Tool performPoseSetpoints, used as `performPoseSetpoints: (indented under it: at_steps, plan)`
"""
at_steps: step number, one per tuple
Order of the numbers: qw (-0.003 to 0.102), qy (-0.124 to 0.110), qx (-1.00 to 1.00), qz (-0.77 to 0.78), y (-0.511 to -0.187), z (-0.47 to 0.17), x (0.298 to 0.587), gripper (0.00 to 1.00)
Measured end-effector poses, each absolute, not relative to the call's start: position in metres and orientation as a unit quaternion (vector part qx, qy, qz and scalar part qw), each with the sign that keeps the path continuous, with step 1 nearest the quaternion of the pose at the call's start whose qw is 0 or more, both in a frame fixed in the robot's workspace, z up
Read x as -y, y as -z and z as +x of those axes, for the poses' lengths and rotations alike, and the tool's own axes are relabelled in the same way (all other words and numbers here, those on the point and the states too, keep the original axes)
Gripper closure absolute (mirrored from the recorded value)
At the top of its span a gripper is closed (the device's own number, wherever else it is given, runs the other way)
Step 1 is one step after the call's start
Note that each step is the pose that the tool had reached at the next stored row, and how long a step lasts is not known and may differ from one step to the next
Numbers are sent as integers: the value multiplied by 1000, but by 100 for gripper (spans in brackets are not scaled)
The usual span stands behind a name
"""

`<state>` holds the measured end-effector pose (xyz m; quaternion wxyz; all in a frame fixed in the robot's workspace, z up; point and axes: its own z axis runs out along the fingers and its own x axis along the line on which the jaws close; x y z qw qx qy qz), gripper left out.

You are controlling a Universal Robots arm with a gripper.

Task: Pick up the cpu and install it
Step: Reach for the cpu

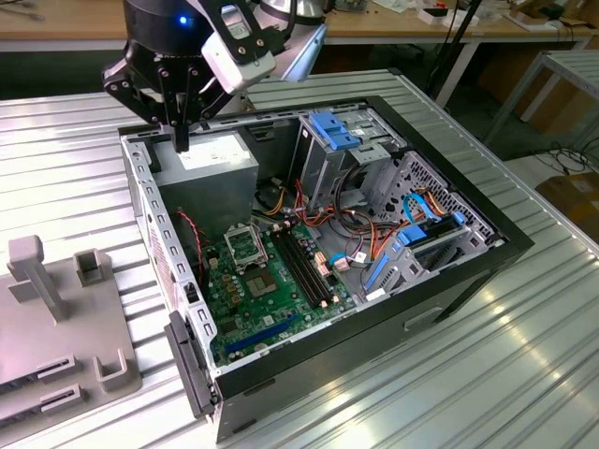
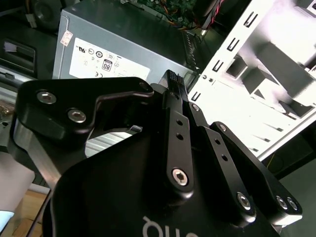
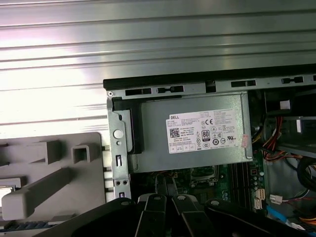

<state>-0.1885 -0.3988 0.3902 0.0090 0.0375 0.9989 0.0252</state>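
Note:
My gripper (image 1: 181,140) hangs above the open computer case, over the corner by the grey power-supply box (image 1: 211,168). Its two black fingers are pressed together, shut, and I see nothing between them in the second wrist view (image 2: 173,80) or the first wrist view (image 3: 165,181). The square metal-framed socket (image 1: 245,245) with a dark centre lies on the green board (image 1: 271,299) below the power supply and also appears in the first wrist view (image 3: 204,173). A pale flat patch (image 3: 9,191) sits on the grey fixture; I cannot tell whether it is the cpu.
The black case (image 1: 449,281) lies open on a ribbed metal table (image 1: 524,374). Blue drive bays (image 1: 339,131), cables (image 1: 365,234) and memory slots (image 1: 304,267) crowd its inside. A grey fixture (image 1: 56,327) with posts stands at the exterior view's left.

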Motion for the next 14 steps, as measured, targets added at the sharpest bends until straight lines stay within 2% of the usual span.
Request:
performPoseSetpoints:
  at_steps: [14]
  plan:
    - [9, -25, -999, 38, -390, -193, 399, 89]
